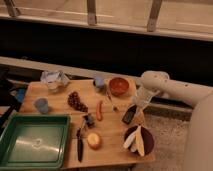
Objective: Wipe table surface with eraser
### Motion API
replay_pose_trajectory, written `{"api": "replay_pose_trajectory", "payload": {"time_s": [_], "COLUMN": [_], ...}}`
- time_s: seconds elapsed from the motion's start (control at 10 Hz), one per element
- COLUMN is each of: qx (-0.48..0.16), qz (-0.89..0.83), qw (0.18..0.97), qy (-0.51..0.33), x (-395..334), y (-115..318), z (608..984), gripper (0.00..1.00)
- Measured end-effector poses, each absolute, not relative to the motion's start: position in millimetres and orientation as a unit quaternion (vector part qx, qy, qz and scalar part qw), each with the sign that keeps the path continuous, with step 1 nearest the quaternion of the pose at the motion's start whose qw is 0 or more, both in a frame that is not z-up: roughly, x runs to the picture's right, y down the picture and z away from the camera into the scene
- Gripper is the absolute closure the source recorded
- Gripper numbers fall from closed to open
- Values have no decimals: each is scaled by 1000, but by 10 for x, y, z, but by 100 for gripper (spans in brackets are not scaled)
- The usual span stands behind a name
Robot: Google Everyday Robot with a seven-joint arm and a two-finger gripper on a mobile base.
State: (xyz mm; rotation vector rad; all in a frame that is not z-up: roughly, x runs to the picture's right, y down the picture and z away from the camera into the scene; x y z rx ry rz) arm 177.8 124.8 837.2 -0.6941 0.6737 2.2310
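The eraser (pixel 129 115), a small dark oblong block, is held tilted above the table surface (pixel 112 134) near its right edge, just in front of the reddish bowl (pixel 119 86). My gripper (pixel 136 106) comes down from the white arm on the right and is shut on the eraser's upper end. The light wooden tabletop stretches left from there under many small items.
A green tray (pixel 35 142) fills the front left. A dark plate with banana pieces (pixel 138 140) sits just in front of the eraser. A knife (pixel 80 142), a round orange fruit (pixel 93 141), a red pepper (pixel 99 110), grapes (pixel 76 101), two blue cups (pixel 99 81) (pixel 41 105) and a crumpled bag (pixel 54 80) lie around.
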Motion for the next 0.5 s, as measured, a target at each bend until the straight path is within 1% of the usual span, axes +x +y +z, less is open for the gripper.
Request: {"api": "replay_pose_trajectory", "payload": {"time_s": [0.3,0.5], "qx": [-260,-262], "qz": [864,862], "qw": [327,329], "qy": [279,283], "x": [1904,1842], "y": [1274,1245], "z": [8598,8669], "gripper": [100,100]}}
